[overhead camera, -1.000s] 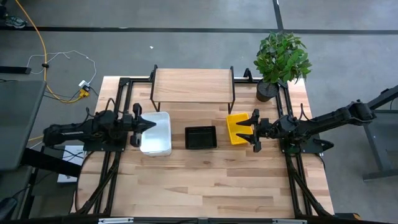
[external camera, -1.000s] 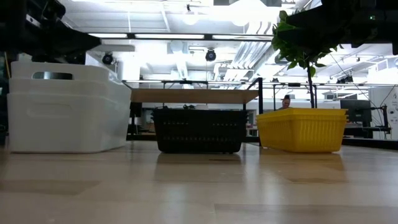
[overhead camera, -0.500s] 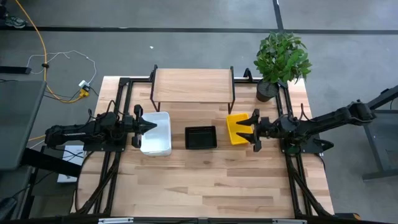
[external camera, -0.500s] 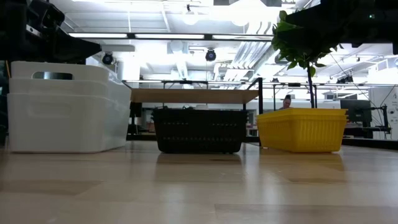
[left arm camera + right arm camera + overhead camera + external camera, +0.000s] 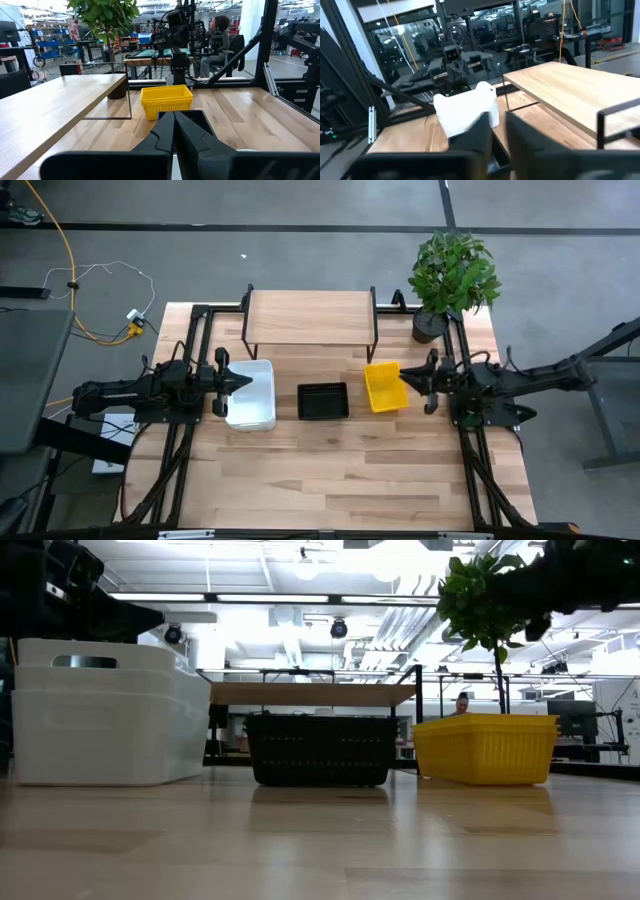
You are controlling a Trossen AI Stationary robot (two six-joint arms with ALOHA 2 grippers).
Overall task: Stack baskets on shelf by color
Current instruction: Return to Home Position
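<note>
Three groups of baskets stand in a row on the table before the shelf (image 5: 309, 318): nested white baskets (image 5: 254, 395), a black basket (image 5: 323, 401) and a yellow basket (image 5: 383, 386). Each rests on its bottom. My left gripper (image 5: 244, 380) is shut and hovers above the left end of the white baskets. In the low view it hangs clear of them. My right gripper (image 5: 404, 377) is just right of the yellow basket and raised above it. Its fingers (image 5: 470, 137) stand open by only a narrow gap, with nothing between them.
A potted plant (image 5: 452, 275) stands at the far right corner, close behind my right arm. The shelf top (image 5: 50, 105) is bare wood on thin black legs. Bare tabletop (image 5: 330, 470) lies toward the near edge. A person (image 5: 220, 30) sits beyond the table's right side.
My right gripper has drawn back from over the yellow basket toward the table's right edge. Its fingers, spread wide before, have closed to a narrow gap. The yellow basket has stayed where it was.
</note>
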